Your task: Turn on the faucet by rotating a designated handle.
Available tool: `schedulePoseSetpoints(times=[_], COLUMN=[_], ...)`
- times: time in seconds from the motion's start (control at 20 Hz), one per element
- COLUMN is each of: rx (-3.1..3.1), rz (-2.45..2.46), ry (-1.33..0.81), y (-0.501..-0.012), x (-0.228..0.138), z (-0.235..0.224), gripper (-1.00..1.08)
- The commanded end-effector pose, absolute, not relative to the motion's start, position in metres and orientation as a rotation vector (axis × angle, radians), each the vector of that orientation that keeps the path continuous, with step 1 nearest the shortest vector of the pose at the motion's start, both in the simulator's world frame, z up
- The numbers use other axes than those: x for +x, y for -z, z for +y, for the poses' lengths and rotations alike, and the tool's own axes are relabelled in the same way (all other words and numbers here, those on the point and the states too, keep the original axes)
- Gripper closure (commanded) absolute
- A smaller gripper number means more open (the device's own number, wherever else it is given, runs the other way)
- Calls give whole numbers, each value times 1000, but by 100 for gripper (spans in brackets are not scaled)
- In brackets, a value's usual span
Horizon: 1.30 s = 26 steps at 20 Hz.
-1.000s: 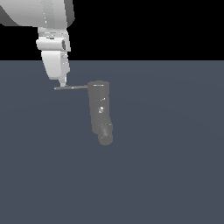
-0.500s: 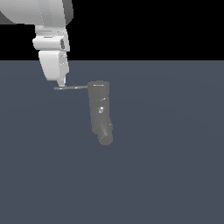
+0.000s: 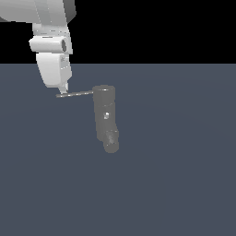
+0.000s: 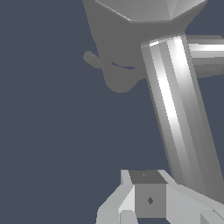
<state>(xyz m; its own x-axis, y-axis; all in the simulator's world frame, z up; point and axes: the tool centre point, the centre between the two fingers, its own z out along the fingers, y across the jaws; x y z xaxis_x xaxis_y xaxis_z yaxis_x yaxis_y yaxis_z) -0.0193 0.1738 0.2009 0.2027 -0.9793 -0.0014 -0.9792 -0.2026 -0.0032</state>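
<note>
The faucet is a dull grey upright cylinder with a stubby round spout at its lower end. The handle, a thin light-grey rod, sticks out from the cylinder's top toward the exterior view's left. My gripper comes down from above with its tip right at the rod's outer end, fingers together and nothing between them. In the wrist view the handle runs close past my fingers, with the faucet body beyond.
A flat blue-grey floor spreads around the faucet. My white arm fills the upper part of the exterior view's left.
My gripper has shifted slightly toward the exterior view's left while staying at the handle's outer end. The rod's tip sits a touch lower. The faucet body has not moved.
</note>
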Motion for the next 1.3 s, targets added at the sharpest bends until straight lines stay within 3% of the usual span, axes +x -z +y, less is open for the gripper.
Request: schedulePoseSetpoints(times=[0.0,1.25], rx=[-2435,-2430], rz=[1986,1988], ry=[0,1], y=[-201,-201], x=[-28,-80], z=[171,139], gripper=[108,108])
